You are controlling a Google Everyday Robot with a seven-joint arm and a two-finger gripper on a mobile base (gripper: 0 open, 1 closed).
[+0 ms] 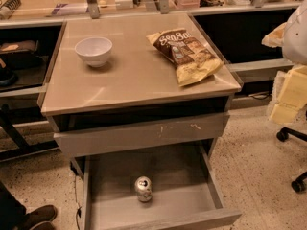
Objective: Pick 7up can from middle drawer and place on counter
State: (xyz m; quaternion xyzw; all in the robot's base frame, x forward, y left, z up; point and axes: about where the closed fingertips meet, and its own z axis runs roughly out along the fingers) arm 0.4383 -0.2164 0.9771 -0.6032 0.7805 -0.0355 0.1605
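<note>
camera view looks down on a grey cabinet with the middle drawer (184, 178) pulled wide open; the 7up can (143, 189) stands upright on the drawer's bare floor, a little left of centre and nearer the front wall than the back, touching neither side wall; its shiny round top faces up toward the camera; above the open drawer sits a shut drawer front (139, 134) with pale scratch marks, and above that a dark gap under the table (134, 78); the table is smooth and slightly glossy, and it carries a white bowl (93, 50) near its back left part and a yellow-brown chip bag (188, 55) lying flat toward its back right, one corner reaching the right edge; bowl and bag are well apart; behind the table runs a long cluttered shelf (48, 7) with metal posts; the speckled floor (256, 152) shows on the right, where the black wheels of a chair (298, 183) stand; a dark shoe (37, 216) shows at the bottom left corner; the tool is at the right edge of what the camera sees, and it is wide open; nothing grips the can.
</note>
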